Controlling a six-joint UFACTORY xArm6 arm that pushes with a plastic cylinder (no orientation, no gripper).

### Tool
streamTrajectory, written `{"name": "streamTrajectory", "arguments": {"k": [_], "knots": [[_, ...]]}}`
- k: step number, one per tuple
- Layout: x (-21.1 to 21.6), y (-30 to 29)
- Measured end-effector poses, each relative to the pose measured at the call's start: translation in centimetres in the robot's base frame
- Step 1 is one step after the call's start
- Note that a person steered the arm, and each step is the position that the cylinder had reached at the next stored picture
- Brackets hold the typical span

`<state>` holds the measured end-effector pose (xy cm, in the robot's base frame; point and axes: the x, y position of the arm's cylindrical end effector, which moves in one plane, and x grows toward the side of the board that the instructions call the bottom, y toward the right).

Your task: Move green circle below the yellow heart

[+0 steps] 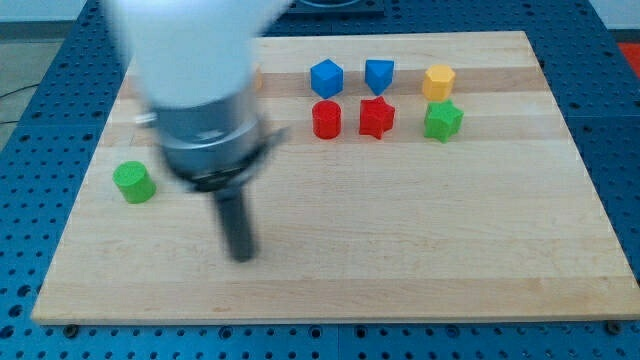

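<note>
The green circle (133,182) sits near the board's left edge. My tip (241,256) is blurred; it is to the right of and below the green circle, apart from it. No yellow heart shows; the arm's blurred body (190,70) covers the board's upper left, with a sliver of something pale orange beside it (257,79). A yellow block (438,81), hexagon-like, stands at the upper right.
A blue block (326,78) and a second blue block (379,74) stand at the top centre. Below them are a red cylinder (326,119) and a red star (376,117). A green star (442,120) sits under the yellow block. The wooden board (420,230) lies on a blue perforated table.
</note>
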<state>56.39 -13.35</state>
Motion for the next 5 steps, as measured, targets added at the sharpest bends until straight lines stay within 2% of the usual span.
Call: {"name": "streamTrajectory", "arguments": {"k": [1, 2, 3, 4, 5], "knots": [[-2.8, -7.4], [-7.7, -11.7], [-6.8, -12.4], [-8.5, -14.4], [-11.7, -13.0]]}}
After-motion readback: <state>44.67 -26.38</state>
